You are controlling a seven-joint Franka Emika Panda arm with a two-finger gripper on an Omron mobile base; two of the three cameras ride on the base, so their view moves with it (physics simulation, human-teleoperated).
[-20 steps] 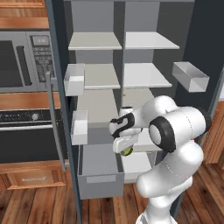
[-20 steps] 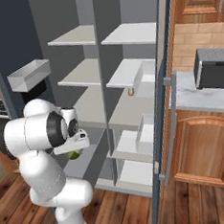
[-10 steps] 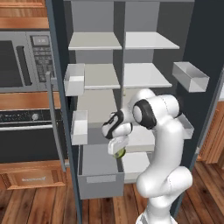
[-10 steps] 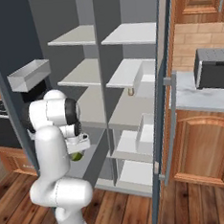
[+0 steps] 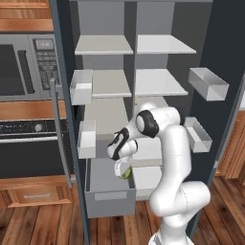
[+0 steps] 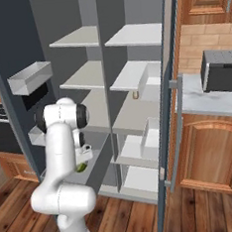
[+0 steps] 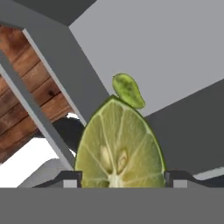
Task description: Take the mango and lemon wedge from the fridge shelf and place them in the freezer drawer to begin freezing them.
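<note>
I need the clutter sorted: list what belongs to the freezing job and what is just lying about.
Job: wedge in the gripper, mango, drawer.
Lying about: door bin, microwave, oven.

Wood floor (image 5: 38, 225), wooden cabinets (image 6: 211, 154), built-in microwave (image 5: 24, 67).
</note>
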